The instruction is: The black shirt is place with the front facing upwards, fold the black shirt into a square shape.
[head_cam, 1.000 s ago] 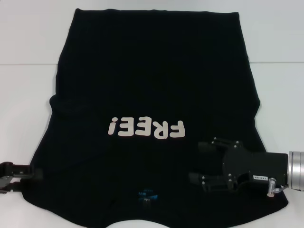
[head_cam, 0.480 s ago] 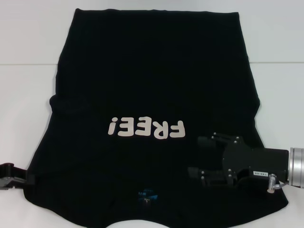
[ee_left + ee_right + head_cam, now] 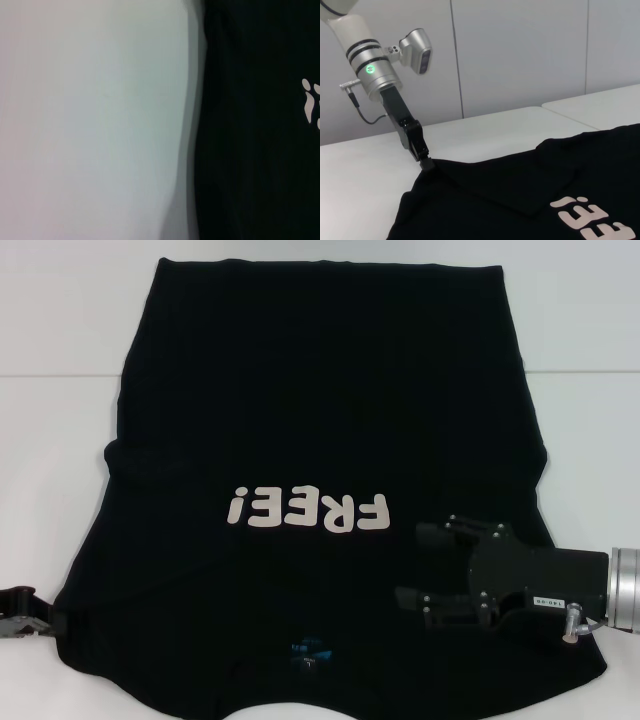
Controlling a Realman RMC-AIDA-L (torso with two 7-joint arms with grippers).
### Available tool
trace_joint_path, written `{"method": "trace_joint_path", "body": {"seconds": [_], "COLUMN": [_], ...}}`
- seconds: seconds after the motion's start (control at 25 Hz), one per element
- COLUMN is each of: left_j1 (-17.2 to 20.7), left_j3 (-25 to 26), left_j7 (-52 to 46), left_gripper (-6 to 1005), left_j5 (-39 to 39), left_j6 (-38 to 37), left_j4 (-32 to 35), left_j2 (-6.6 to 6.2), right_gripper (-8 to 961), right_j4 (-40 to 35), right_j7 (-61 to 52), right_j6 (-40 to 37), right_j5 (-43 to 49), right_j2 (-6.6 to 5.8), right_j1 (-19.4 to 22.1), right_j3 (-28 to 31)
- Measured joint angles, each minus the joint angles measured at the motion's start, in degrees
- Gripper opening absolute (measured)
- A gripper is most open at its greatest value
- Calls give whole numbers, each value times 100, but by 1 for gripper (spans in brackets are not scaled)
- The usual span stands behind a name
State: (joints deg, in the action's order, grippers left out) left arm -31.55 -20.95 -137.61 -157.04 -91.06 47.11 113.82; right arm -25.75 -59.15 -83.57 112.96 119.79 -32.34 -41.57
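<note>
Your left end effector (image 3: 30, 602) sits at the near left edge of the large black cloth T-shirt (image 3: 320, 440). In the right wrist view its tip (image 3: 426, 164) is pressed into the sleeve corner, and a ridge of cloth runs away from that tip, so it looks clenched on the cloth. In the head view most of it is cut off by the frame edge and its fingers are hard to make out.

Your right end effector (image 3: 412, 565) lies above the near right part of the shirt, with its two black fingers (image 3: 440, 537) spread apart and holding nothing. You cannot tell if it touches the cloth, because black metal lies over black cloth.

The shirt is spread flat on the white counter (image 3: 60, 440), front up, with the white blocky "FREE!" print (image 3: 306, 510) near the middle and the small blue neck label (image 3: 308, 650) at the near edge. The near edge is partly cut off by the frame. A seam (image 3: 60, 374) crosses the counter on both sides of the shirt. Behind the counter stands a grey panel wall (image 3: 520, 55).
</note>
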Motion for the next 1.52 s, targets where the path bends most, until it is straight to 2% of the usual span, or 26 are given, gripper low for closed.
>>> {"method": "trace_joint_path", "body": {"seconds": [0.08, 0.24, 0.32, 0.36, 0.4, 0.44, 0.52, 0.64, 0.92, 1.04, 1.12, 1.32, 1.52], "left_j1": [12, 30, 28, 13, 13, 7, 0, -2, -49, -57, -71, -98, -108], "left_j3": [17, 44, 78, 162, 162, 201, 244, 235, 220, 241, 245, 237, 214], "left_j7": [-1, 15, 69, 173, 173, 214, 253, 273, 356, 378, 380, 382, 384], "left_gripper": [36, 35, 35, 35, 35, 35, 35, 34, 33, 33, 33, 32, 33], "left_j5": [-2, 43, 69, 94, 94, 102, 109, 110, 113, 112, 104, 85, 86], "left_j6": [3, -11, -52, -114, -114, -137, -159, -153, -154, -156, -157, -152, -125], "left_j4": [3, 9, 9, 3, 3, -2, -4, 15, 34, 50, 58, 62, 54], "left_j2": [0, 0, -2, -20, -20, -26, -34, -38, -57, -67, -74, -80, -80], "right_gripper": [911, 911, 911, 911, 911, 911, 911, 910, 910, 910, 910, 909, 909], "right_j4": [0, -182, -527, -969, -969, -1239, -1681, -2217, -2811, -2798, -2816, -2683, -2605], "right_j7": [-12, -534, -1292, -2304, -2304, -2919, -4006, -5450, -7548, -7939, -8062, -8086, -8040], "right_j6": [-1, -7, -41, -131, -131, -212, -407, -834, -1682, -1989, -2115, -2062, -1866], "right_j5": [-35, -84, -41, 144, 144, 333, 750, 1440, 2384, 2564, 2754, 3358, 3490], "right_j2": [0, -8, -19, -30, -30, -50, -116, -283, -653, -768, -791, -787, -761], "right_j1": [0, 45, 99, 145, 145, 158, 150, 42, -86, -87, -49, 20, 67], "right_j3": [0, -11, -37, -52, -52, -53, -53, -53, -23, 2, 29, 118, 131]}}
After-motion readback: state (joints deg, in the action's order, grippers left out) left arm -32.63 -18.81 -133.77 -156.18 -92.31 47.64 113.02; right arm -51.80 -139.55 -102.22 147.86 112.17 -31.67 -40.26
